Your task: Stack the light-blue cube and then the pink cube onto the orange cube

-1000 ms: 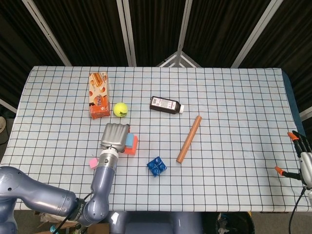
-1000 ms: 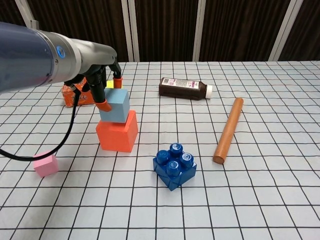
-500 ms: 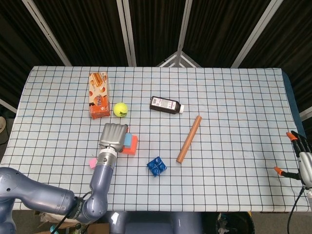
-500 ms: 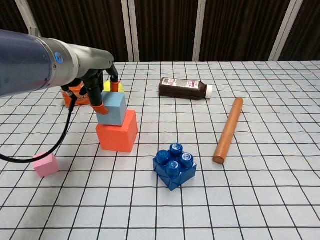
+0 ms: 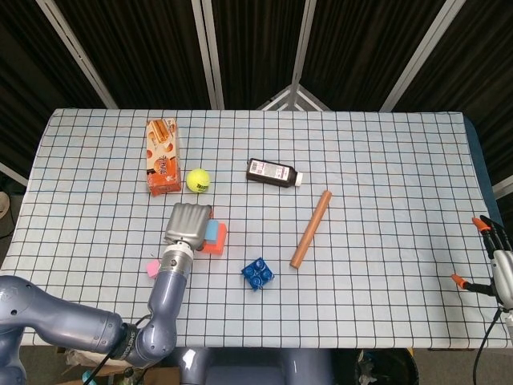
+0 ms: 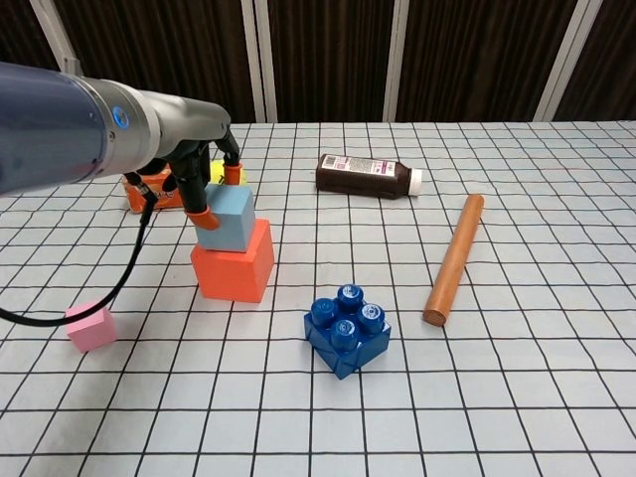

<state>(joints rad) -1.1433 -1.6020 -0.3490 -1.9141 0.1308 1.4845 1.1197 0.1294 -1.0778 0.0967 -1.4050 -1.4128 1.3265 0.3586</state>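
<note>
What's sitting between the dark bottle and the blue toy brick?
Nothing: bare checked cloth lies between the dark bottle and the blue toy brick, clearest in the head view.

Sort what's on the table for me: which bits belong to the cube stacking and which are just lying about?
Job: light-blue cube, held by left hand, resting on orange cube; pink cube, waiting on the cloth.

Lying about: blue brick, wooden rod, dark bottle, tennis ball, snack box.

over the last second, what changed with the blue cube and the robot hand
The left robot hand lowered the light-blue cube onto the orange cube, where it now rests, fingertips still on it. The pink cube, blue brick and right robot hand stayed put.
</note>
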